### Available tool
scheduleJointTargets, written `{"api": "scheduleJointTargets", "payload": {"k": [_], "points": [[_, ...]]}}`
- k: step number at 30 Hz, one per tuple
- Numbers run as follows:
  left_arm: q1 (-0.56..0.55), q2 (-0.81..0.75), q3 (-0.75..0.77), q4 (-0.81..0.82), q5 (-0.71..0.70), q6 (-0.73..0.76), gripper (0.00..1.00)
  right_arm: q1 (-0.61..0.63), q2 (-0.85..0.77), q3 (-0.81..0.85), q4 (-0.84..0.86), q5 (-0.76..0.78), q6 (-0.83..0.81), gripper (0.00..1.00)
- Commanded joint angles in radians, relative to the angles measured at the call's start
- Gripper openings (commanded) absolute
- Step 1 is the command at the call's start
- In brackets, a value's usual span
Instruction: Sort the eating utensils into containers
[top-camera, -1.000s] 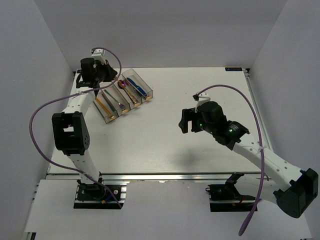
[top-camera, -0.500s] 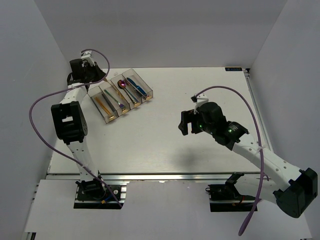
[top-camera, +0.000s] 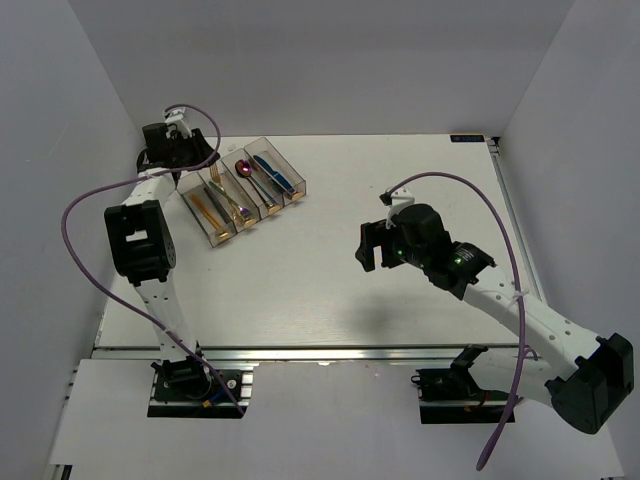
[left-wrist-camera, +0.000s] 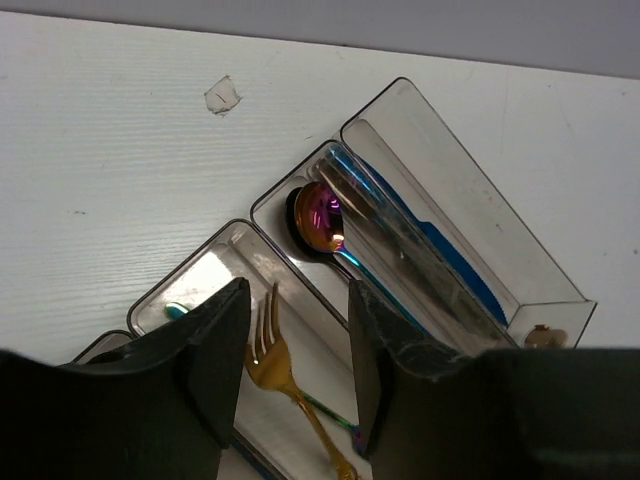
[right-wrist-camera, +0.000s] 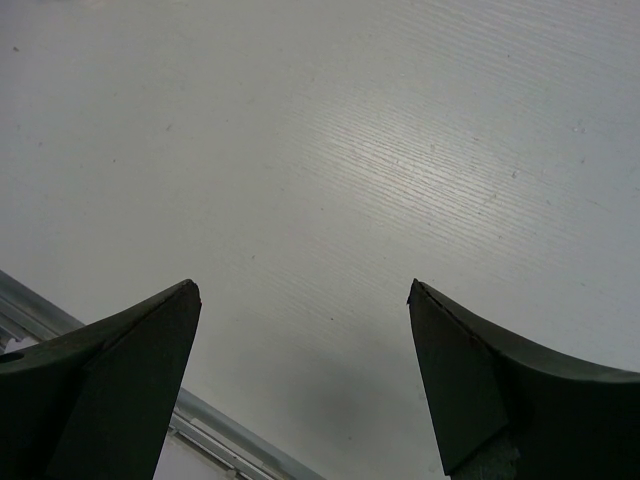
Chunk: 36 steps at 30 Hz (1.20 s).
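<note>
Right gripper (right-wrist-camera: 300, 330) nearest, mid-table, jaws wide apart, holding nothing, hovering over the table (right-wrist-camera: 350, 150). Left gripper (left-wrist-camera: 298, 330) at far left corner, jaws partly apart, empty, above the containers (left-wrist-camera: 470, 190). Utensils in view lie inside them: gold fork (left-wrist-camera: 270, 360) showing between the fingers (left-wrist-camera: 215, 340), purple-gold spoon (left-wrist-camera: 320, 215) in the next compartment, blue knife (left-wrist-camera: 450, 260) in the end one.

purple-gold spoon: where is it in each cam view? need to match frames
Top external: the purple-gold spoon is upper left, in the bin row, second bin from the right.
Left wrist: spoon near centre, bowl at the bin's upper-left end.
Right wrist: not in it.
Shared landmark: the blue knife in the neighbouring end bin.
</note>
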<state>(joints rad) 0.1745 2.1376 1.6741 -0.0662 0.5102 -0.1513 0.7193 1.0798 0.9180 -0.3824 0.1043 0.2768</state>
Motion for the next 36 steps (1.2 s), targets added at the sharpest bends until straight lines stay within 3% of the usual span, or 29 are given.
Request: {"api": "scheduleJointTargets", "payload": {"k": [1, 6, 7, 8, 11, 16, 22, 27, 30, 36], "points": [[0.005, -0.05, -0.025, 0.048, 0.004, -0.019, 0.55, -0.004, 0.002, 0.002, 0.042, -0.002, -0.019, 0.89], [0.005, -0.126, -0.036, 0.057, -0.045, -0.045, 0.67, -0.004, 0.0, 0.012, 0.037, 0.002, -0.019, 0.89], [0.002, -0.145, -0.033, 0.059, -0.055, -0.056, 0.79, -0.004, 0.0, 0.013, 0.037, 0.005, -0.019, 0.89], [0.003, -0.163, -0.028, 0.059, -0.071, -0.065, 0.98, -0.004, -0.001, 0.015, 0.036, 0.005, -0.019, 0.89], [0.003, -0.246, 0.001, 0.025, -0.172, -0.112, 0.98, -0.006, -0.004, 0.021, 0.028, 0.032, -0.016, 0.89], [0.002, -0.444, -0.016, -0.168, -0.468, -0.238, 0.98, -0.006, -0.049, 0.025, 0.034, 0.142, 0.012, 0.89], [0.002, -0.768, -0.281, -0.372, -0.731, -0.306, 0.98, -0.008, -0.145, 0.057, -0.036, 0.395, 0.035, 0.89], [0.002, -0.982, -0.491, -0.454, -0.832, -0.219, 0.98, -0.006, -0.253, 0.056, -0.09, 0.558, 0.036, 0.89], [-0.047, -1.113, -0.565, -0.462, -0.9, -0.208, 0.98, -0.008, -0.312, 0.048, -0.101, 0.566, 0.035, 0.89], [-0.098, -1.324, -0.761, -0.46, -0.825, -0.235, 0.98, -0.006, -0.359, 0.035, -0.121, 0.523, 0.029, 0.89]]}}
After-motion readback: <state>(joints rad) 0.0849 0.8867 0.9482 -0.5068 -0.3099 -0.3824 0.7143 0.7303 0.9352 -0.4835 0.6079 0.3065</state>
